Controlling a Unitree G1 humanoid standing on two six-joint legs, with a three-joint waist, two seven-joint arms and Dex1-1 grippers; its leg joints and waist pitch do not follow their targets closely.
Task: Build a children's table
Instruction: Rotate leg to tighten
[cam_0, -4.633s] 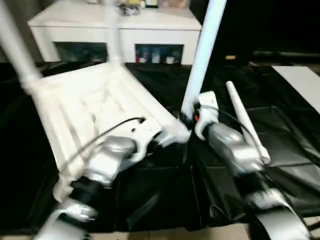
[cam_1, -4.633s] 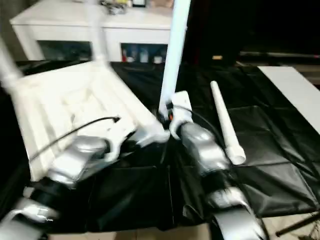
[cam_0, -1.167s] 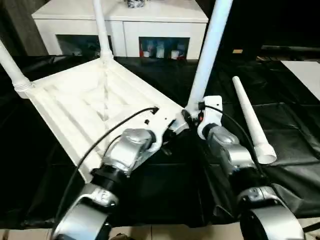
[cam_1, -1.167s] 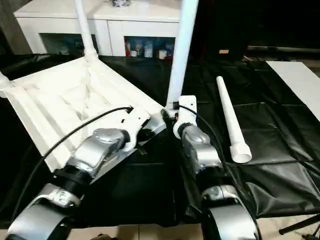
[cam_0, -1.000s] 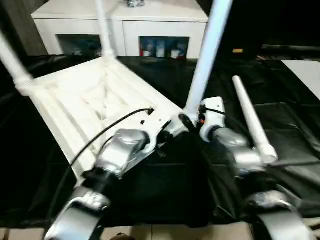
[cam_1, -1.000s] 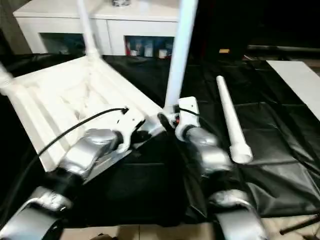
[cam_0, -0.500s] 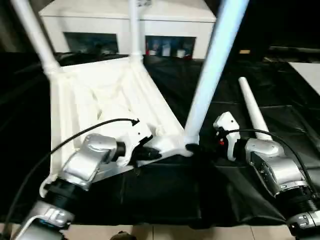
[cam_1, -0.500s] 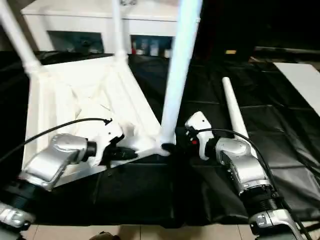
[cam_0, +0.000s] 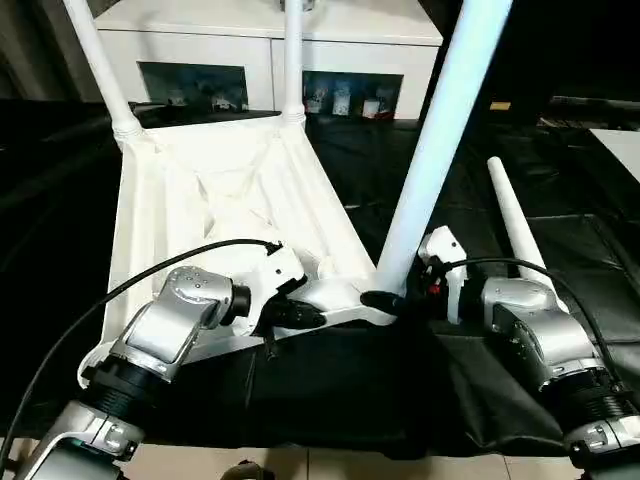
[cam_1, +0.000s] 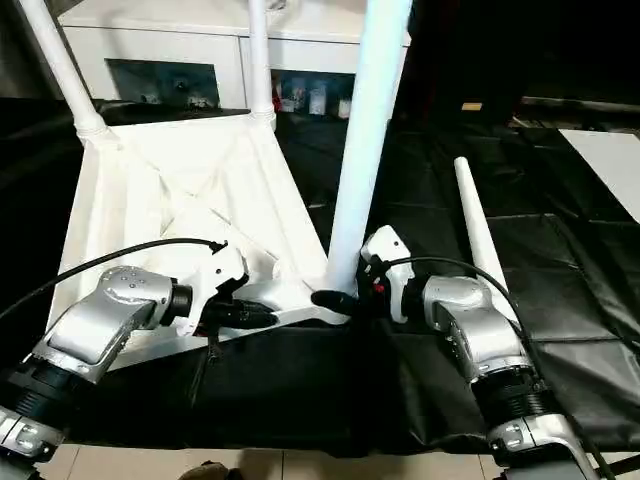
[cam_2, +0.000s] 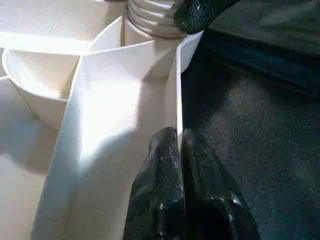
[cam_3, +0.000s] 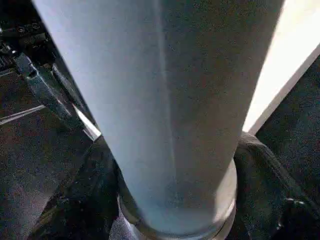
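The white tabletop (cam_0: 220, 190) lies upside down on black cloth, ribbed side up. Two legs (cam_0: 95, 65) (cam_0: 293, 60) stand in its far corner sockets. A third leg (cam_0: 430, 170) rises from the near right socket. The fourth leg (cam_0: 515, 225) lies loose on the cloth to the right. My left gripper (cam_2: 178, 137) is shut on the thin near rim of the tabletop, close to that near socket. My right gripper (cam_0: 385, 298) is at the foot of the near leg, one black finger (cam_3: 265, 175) on each side of it.
A white cabinet (cam_0: 270, 40) with glass-fronted compartments stands behind the work. The black cloth (cam_0: 560, 200) covers the surface all around. A white board (cam_1: 610, 160) shows at the far right edge. A black cable (cam_0: 150, 275) loops from my left wrist over the tabletop.
The tabletop's far end has swung to the right, about its near right corner. My right arm drew back from the near leg, then closed in on its foot. The view has also shifted.
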